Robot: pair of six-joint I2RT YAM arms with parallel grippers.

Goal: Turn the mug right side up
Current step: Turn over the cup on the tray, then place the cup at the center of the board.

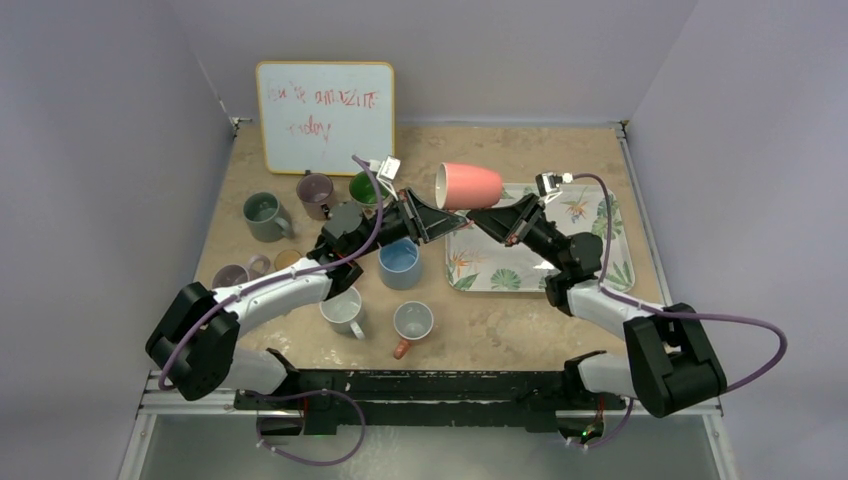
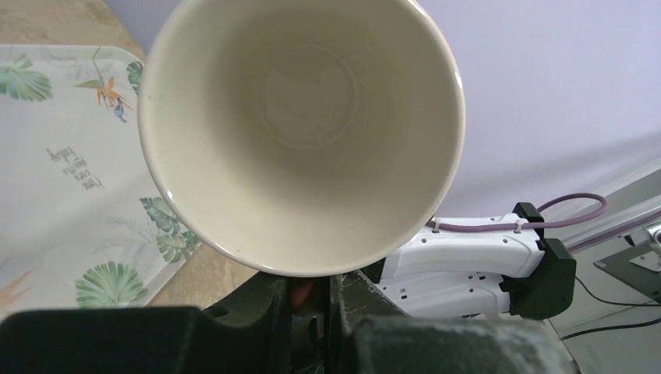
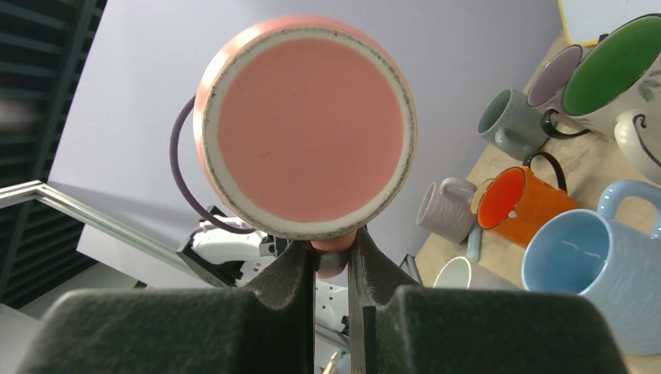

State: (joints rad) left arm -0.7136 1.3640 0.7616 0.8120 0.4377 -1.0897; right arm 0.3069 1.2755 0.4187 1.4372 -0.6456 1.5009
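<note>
Roughly half done, I judge: the pink mug [image 1: 470, 185] lies sideways in the air just above both grippers, the right gripper [image 3: 331, 261] pinching its handle and the left gripper [image 2: 309, 290] seemingly clamped there too; tipping upright and setting down remain.

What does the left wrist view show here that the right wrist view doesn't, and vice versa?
Only the left wrist: the cream interior of the pink mug, the leaf-print tray and the right arm. Only the right wrist: its pink base, the blue mug and the orange mug. Both: the mug's handle pinched between fingers, by the left gripper and right gripper respectively.
</note>
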